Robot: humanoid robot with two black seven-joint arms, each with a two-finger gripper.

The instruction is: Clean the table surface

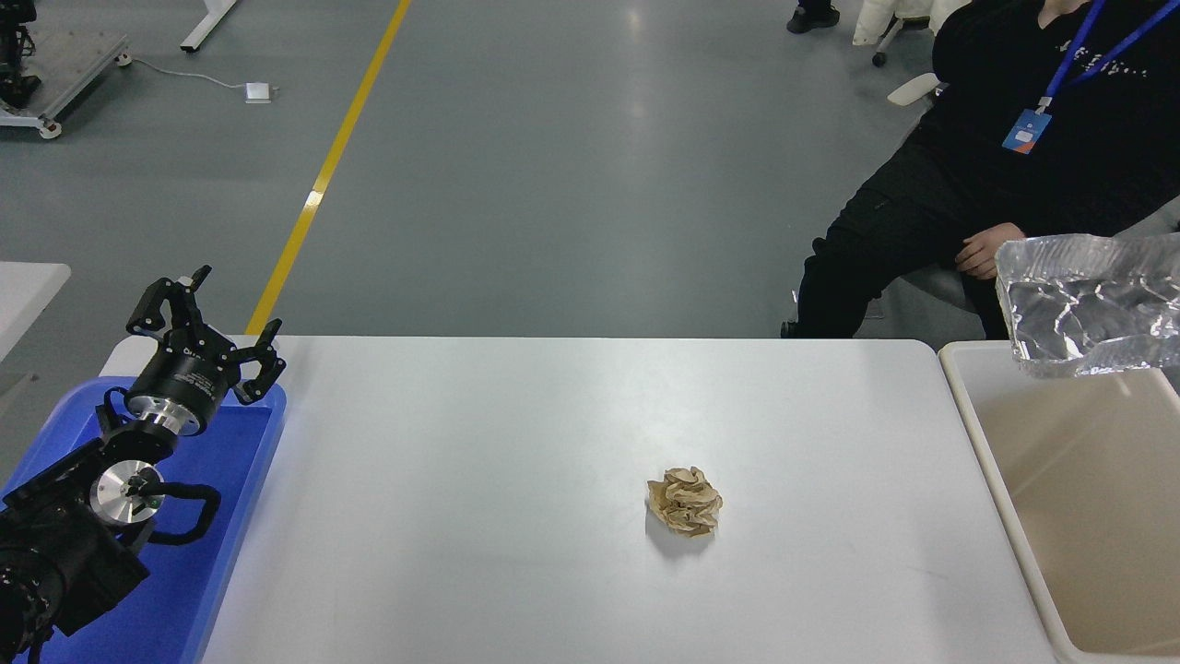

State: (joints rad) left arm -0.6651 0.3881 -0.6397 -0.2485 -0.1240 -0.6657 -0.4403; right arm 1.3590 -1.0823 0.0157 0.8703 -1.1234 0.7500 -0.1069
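Note:
The white table surface (479,433) fills the middle of the head view. A crumpled ball of brown paper (685,501) lies on it, right of centre. A crumpled clear plastic container (1092,304) hangs in the air over the far end of the beige bin (979,443) at the right edge; what holds it is cut off by the picture's edge. My right gripper does not show. My left gripper (221,318) is parked at the lower left above the blue tray (235,461), open and empty.
A person in black sits at the far right beyond the table, one hand (986,251) resting on a thigh close to the plastic container. The beige bin stands against the table's right edge, the blue tray against its left edge.

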